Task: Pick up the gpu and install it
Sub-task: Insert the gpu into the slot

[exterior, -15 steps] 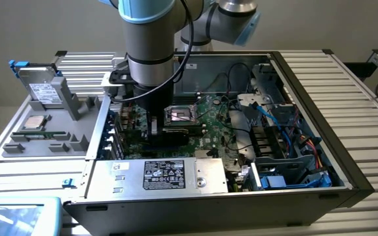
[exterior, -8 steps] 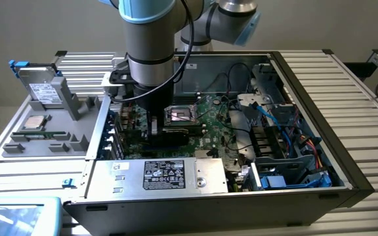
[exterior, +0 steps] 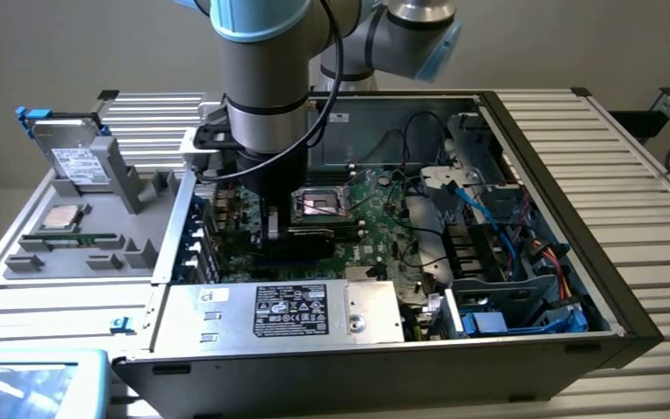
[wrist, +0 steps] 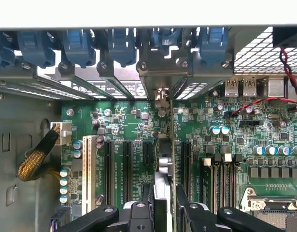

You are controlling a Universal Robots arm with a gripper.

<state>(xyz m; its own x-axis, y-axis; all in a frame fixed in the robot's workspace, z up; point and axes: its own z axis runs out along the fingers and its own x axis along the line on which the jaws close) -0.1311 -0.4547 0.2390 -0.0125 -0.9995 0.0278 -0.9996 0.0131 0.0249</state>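
The gpu is a dark card standing on edge over the green motherboard inside the open computer case. My gripper reaches down into the case and is shut on it. In the wrist view the gpu appears edge-on between my two black fingers. The gripper clamps its near end. Its silver end bracket lines up with an opening in the case's rear slot wall. The card stands along an expansion slot; whether it is pushed down into the slot I cannot tell.
Black expansion slots and a white slot lie beside the card, under blue slot latches. A yellow-sleeved cable hangs nearby. The CPU socket, power supply and blue cables crowd the case. A grey tray holds a hard drive.
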